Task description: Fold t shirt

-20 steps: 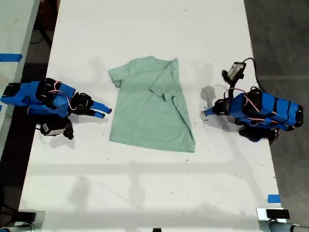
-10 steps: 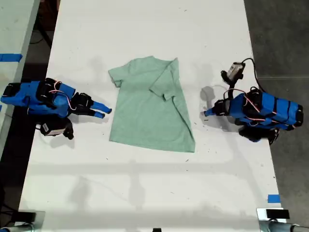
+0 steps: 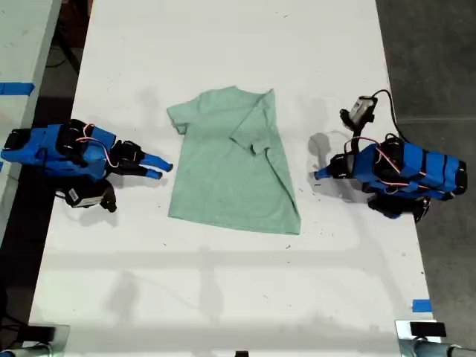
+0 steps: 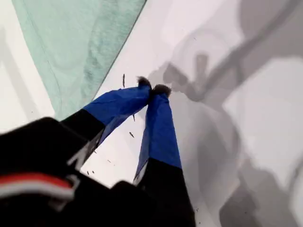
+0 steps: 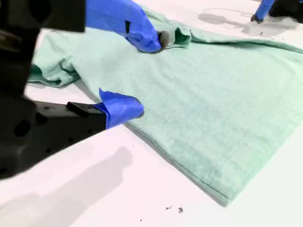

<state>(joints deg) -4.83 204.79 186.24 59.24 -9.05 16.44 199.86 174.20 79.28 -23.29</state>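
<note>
Two blue grippers flank the t shirt [image 3: 233, 163], which lies flat on the white table [image 3: 223, 297] with one sleeve side folded in over its body. Just beside its plain edge, my second gripper [image 5: 147, 78] has its jaws spread apart, empty (tips near the cloth, touching or not I cannot tell). Beyond the folded edge, my first gripper [image 4: 152, 87] rests with tips pressed together, holding nothing.
</note>
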